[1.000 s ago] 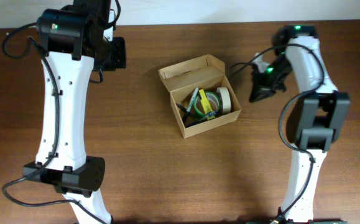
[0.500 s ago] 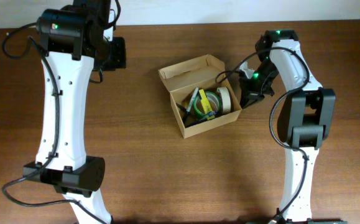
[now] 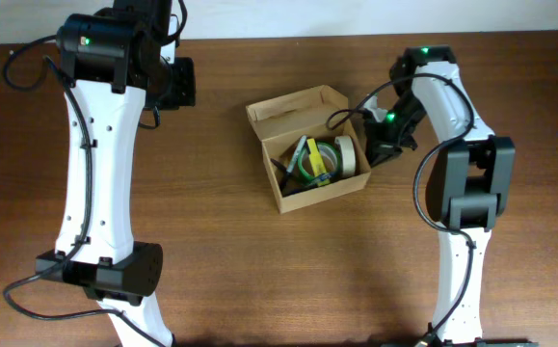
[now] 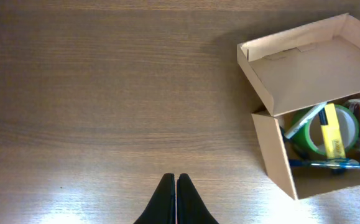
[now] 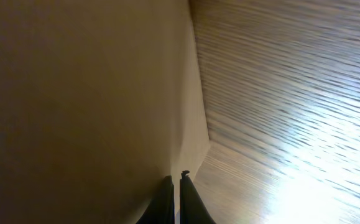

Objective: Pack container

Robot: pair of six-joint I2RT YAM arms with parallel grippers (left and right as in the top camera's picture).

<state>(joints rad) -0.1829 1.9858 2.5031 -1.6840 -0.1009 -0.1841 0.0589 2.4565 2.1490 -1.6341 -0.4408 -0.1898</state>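
Left tool (image 4: 176,182) fully closed, holding nothing, over bare worktop (image 4: 74,93), well left of the box. Box (image 4: 274,155) sits mid-worktop with its lid (image 3: 296,111) open and folded back. Inside it: green tape (image 3: 331,154), yellow highlighter (image 4: 333,130) lying across the tape, blue pen (image 4: 323,164), and cream tape (image 3: 349,151) at the right end. Right tool (image 5: 175,180) fully closed, holding nothing, tips right at the box's outer right wall; can't tell if touching.
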